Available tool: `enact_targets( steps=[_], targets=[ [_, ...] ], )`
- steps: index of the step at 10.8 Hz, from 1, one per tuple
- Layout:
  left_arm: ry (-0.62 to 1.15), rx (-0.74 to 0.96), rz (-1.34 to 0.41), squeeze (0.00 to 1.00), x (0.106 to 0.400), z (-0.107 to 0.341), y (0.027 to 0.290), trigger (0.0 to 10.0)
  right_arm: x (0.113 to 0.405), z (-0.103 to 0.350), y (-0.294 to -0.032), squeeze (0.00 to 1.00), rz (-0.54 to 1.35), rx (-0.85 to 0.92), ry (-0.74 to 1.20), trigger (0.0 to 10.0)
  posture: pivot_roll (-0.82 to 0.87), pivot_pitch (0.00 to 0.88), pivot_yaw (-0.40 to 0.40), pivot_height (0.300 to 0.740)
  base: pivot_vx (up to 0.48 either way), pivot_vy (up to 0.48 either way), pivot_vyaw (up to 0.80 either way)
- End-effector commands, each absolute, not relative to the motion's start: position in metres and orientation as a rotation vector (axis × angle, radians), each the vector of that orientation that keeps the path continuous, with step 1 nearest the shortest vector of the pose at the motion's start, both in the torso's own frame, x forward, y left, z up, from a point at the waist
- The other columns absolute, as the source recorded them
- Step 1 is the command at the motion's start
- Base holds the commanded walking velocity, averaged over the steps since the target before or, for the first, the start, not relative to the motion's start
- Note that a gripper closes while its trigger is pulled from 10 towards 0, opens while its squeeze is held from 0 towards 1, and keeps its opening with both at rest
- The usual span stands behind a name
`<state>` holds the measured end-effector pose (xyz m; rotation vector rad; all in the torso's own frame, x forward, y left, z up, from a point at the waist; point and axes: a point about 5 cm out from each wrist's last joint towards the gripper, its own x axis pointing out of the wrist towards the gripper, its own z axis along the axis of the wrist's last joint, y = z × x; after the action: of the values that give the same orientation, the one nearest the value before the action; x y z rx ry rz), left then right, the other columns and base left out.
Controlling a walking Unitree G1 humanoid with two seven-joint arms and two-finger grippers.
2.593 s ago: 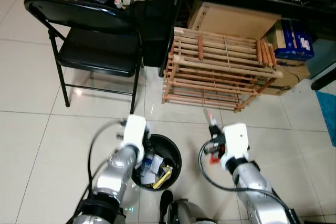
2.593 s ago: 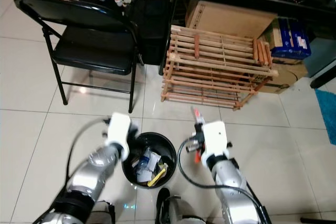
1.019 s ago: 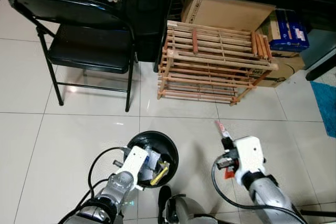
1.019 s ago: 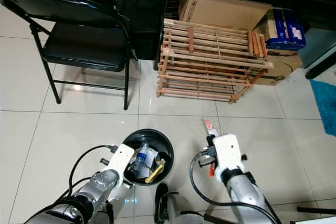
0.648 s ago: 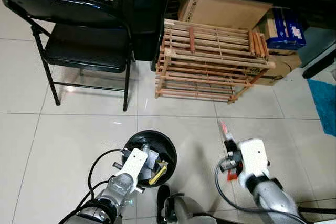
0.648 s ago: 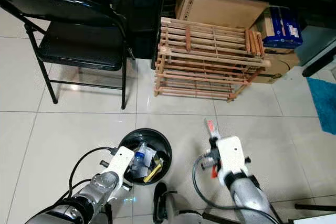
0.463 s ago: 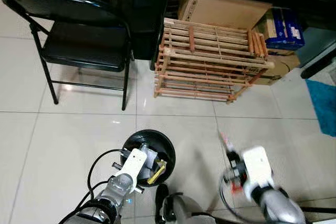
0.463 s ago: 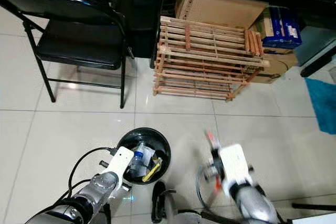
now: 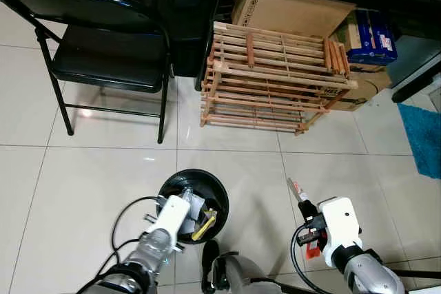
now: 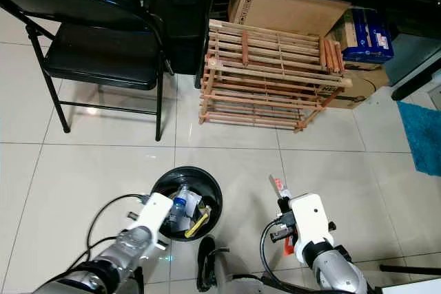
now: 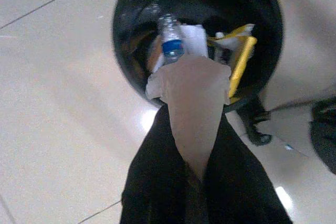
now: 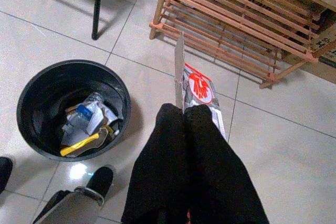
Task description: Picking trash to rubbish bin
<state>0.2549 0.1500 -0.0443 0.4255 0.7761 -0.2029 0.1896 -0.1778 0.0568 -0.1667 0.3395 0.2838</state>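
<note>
over the black bin [image 9: 193, 185] | left gripper [image 11: 190, 98] jaws clamped on a brownish scrap [image 11: 192, 95] above its rim | right gripper [image 12: 185, 109] jaws pinching a red-and-silver wrapper [image 12: 198, 90], off beside the bin near the wooden rack [image 9: 275, 79]

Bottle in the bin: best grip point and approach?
Take the bottle by its neck, just under the blue cap, coming straight down from above. It lies cap-up among the bin's trash, with the wall close around it. Both claws already hold trash.
</note>
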Motion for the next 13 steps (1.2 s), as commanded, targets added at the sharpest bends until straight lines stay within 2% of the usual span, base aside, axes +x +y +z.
enact_targets(
  steps=[1,7,11,13],
  targets=[
    [0.798,0.442,-0.203,1.0,0.247,-0.05,0.148,10.0,0.185,0.055,-0.187,0.0,0.259,-0.177,0.37,10.0,0.06,0.297,-0.234,0.74,0.0,0.0,0.0],
    [0.744,0.506,-0.137,1.0,0.254,-0.044,0.16,10.0,0.185,0.056,-0.186,0.0,0.249,-0.176,0.362,10.0,0.06,0.3,-0.232,0.74,0.0,0.0,0.0],
    [0.73,0.49,-0.159,1.0,0.253,-0.044,0.157,10.0,0.187,0.061,-0.187,0.0,0.232,-0.176,0.333,10.0,0.05,0.305,-0.233,0.74,0.0,0.0,0.0],
    [0.703,0.494,-0.163,1.0,0.263,-0.037,0.151,10.0,0.186,0.063,-0.187,0.0,0.226,-0.177,0.326,10.0,0.04,0.307,-0.231,0.74,0.0,0.0,0.0]
  ],
)
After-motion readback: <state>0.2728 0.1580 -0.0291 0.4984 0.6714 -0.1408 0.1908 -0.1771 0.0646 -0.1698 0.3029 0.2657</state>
